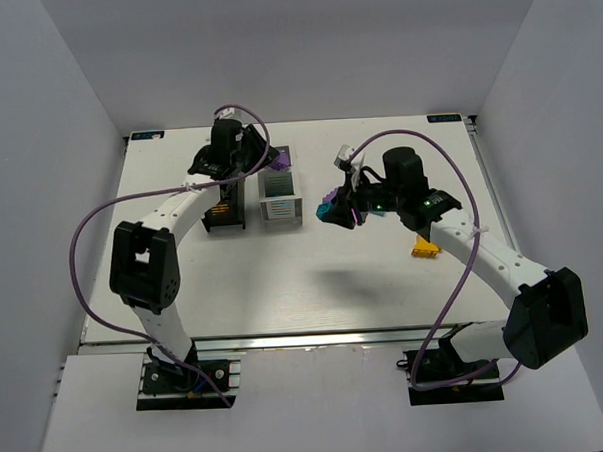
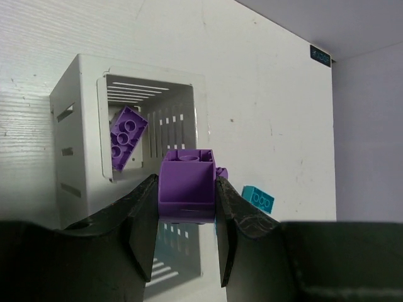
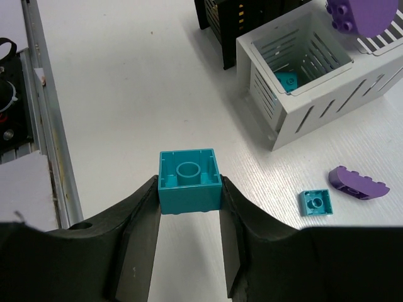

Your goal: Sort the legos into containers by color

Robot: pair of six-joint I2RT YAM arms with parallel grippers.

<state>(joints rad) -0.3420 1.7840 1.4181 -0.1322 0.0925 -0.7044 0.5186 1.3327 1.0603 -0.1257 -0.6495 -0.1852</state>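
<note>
left wrist: left gripper [image 2: 186, 211] clamps purple brick [image 2: 186, 179] near white bin [image 2: 74, 119]; right gripper [image 3: 189, 201] clamps teal brick [image 3: 189, 179]. bricks seem light, rigid; hold flat sides.

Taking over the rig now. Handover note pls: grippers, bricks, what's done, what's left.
Left gripper: shut on purple brick, over the white bin.
Right gripper: shut on teal brick, over bare table.
Done: binned purple and binned teal sit in separate white-bin compartments.
Left: both held bricks; small teal and curved purple loose beside that bin; yellow brick by the right arm.
Black bin: contents unclear.
</note>
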